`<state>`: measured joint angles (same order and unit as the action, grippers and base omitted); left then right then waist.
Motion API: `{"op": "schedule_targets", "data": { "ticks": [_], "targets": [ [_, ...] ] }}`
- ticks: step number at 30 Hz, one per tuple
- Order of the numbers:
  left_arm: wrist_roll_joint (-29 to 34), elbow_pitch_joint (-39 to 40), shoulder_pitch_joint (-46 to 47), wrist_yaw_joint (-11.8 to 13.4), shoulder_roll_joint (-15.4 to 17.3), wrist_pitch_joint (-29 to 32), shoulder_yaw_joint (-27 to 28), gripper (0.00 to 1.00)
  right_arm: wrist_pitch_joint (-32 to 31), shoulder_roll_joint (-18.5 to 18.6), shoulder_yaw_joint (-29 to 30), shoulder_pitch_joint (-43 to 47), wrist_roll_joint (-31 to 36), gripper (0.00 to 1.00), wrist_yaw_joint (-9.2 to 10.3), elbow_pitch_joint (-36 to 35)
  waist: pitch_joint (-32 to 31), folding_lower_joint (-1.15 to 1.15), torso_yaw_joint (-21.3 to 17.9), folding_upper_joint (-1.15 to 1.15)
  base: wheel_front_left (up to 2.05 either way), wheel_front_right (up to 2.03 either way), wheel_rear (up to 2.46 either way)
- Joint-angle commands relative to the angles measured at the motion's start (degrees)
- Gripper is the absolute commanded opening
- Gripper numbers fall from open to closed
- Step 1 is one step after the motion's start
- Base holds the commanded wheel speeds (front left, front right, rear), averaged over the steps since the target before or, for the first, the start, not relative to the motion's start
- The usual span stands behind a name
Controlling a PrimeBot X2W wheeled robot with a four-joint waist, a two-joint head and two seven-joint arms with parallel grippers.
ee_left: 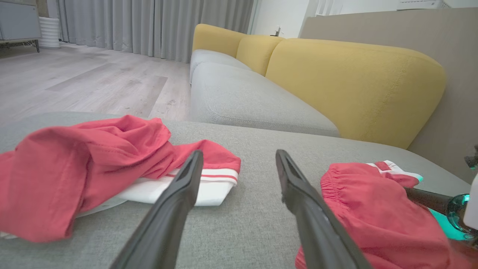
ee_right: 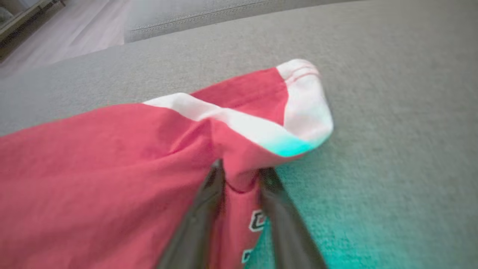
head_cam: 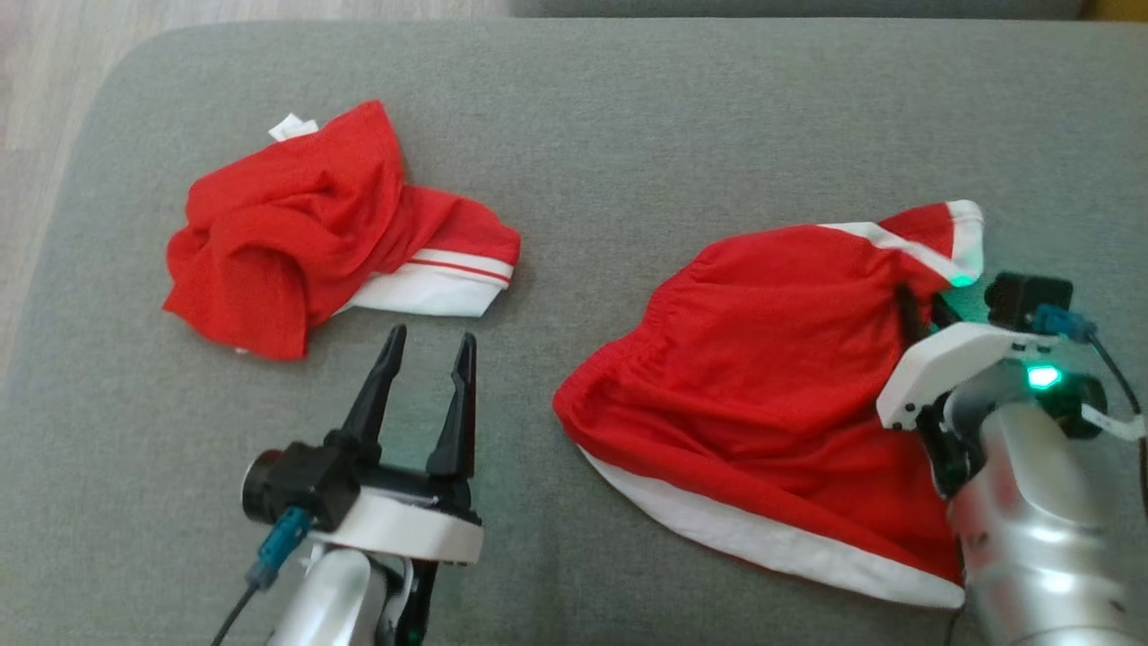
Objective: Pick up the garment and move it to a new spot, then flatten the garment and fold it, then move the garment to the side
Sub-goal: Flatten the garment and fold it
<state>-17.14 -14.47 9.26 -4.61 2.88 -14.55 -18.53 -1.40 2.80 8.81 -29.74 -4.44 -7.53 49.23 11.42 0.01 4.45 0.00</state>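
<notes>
Your right pincer (ee_right: 241, 175) pinches a fold of the red shorts (head_cam: 762, 359), which lie on the grey cushion (head_cam: 628, 126) to your right. Your left pincer (head_cam: 429, 345) hovers spread wide, just beside another crumpled red garment (head_cam: 287, 242).

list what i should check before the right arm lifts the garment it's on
1. Fold of the right garment sits between the fingers of the right end effector: ok
2. Grip tight enough to lift: cannot tell
3. The left end effector is open and off both garments: ok
4. The left garment lies apart from the right one: ok
5. Bare cushion available for a new spot: ok
</notes>
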Motion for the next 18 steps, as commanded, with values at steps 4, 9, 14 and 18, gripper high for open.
{"op": "schedule_targets", "data": {
  "ticks": [4, 9, 14, 18],
  "targets": [
    [-0.6, 1.8, 3.2, 0.4, 0.0, -0.4, 1.5, 1.00, 2.5, 1.3, 3.2, -5.0, 6.9, 0.00, 0.04, -0.3, 0.6, -0.01, 1.1, 0.00, 0.00, 0.00, 0.00],
    [-1.0, 1.9, 3.5, 0.5, 0.0, -0.4, 1.3, 1.00, 3.0, 3.4, 6.1, -8.9, 12.6, 0.00, 0.04, -0.2, 0.9, -0.01, 2.1, 0.00, 0.00, 0.00, 0.00],
    [-1.3, 1.9, 3.8, 0.7, 0.0, -0.4, 1.0, 1.00, 4.1, 5.2, 7.6, -13.5, 17.7, 0.00, 0.04, 0.0, 1.2, -0.01, 2.7, 0.00, 0.00, 0.00, 0.00],
    [-1.6, 2.0, 4.1, 0.8, 0.0, -0.4, 0.8, 1.00, 6.0, 5.6, 8.5, -17.2, 21.2, 0.00, 0.04, 0.7, 1.6, -0.01, 2.8, 0.00, 0.00, 0.00, 0.00]
  ]
}}
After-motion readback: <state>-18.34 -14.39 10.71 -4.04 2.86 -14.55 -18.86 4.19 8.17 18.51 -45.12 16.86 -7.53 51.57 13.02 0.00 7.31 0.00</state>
